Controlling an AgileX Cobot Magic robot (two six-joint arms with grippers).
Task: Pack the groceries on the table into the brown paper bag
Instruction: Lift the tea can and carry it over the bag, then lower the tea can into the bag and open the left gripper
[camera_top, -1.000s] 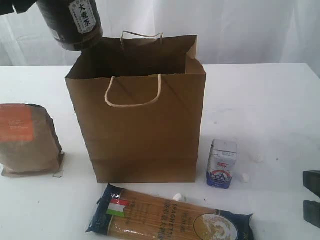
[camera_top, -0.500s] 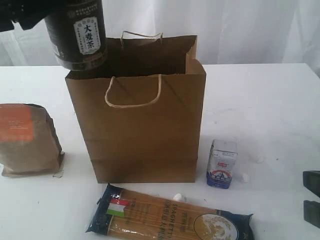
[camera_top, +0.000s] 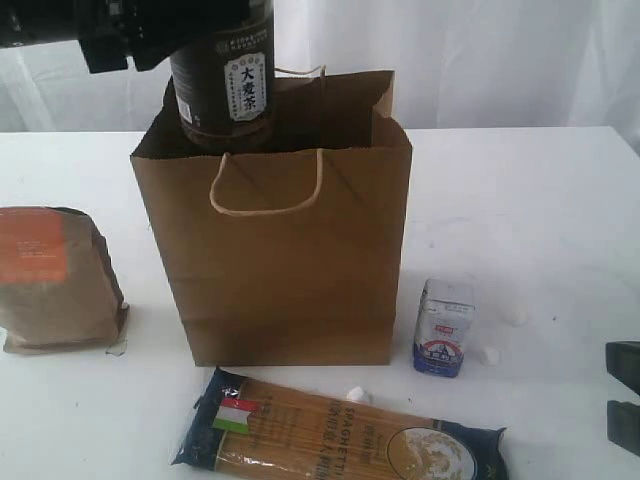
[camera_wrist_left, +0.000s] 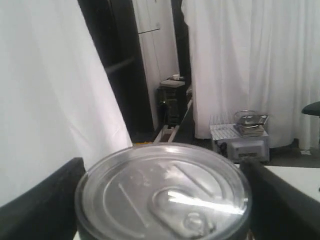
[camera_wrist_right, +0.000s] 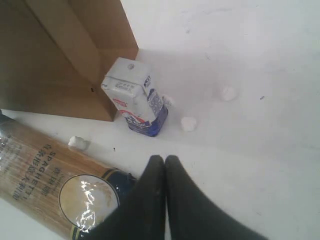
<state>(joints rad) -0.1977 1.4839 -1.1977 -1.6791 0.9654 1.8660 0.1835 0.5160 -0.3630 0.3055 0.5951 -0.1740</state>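
- While the dark cylindrical can (camera_top: 222, 85) hangs upright over the left part of the open mouth of the tall kraft-brown paper bag (camera_top: 290, 260), the left fingers (camera_wrist_left: 40, 210) clasp it on both sides.
- The right fingers (camera_wrist_right: 150, 200) are pressed together, holding nothing, low over the white table (camera_top: 520, 190).
- A small white-blue carton (camera_top: 443, 328) stands just beside the bag, a long spaghetti packet (camera_top: 340, 435) lies before it, and a brown pouch with orange label (camera_top: 55, 280) sits to its left.

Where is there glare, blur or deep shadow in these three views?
Left wrist view: a glare streak on the lid of the dark can, which looks soft. Right wrist view: sharp, with glare patches on the spaghetti packet. Exterior view: even light; the brown paper bag is shadowed inside.
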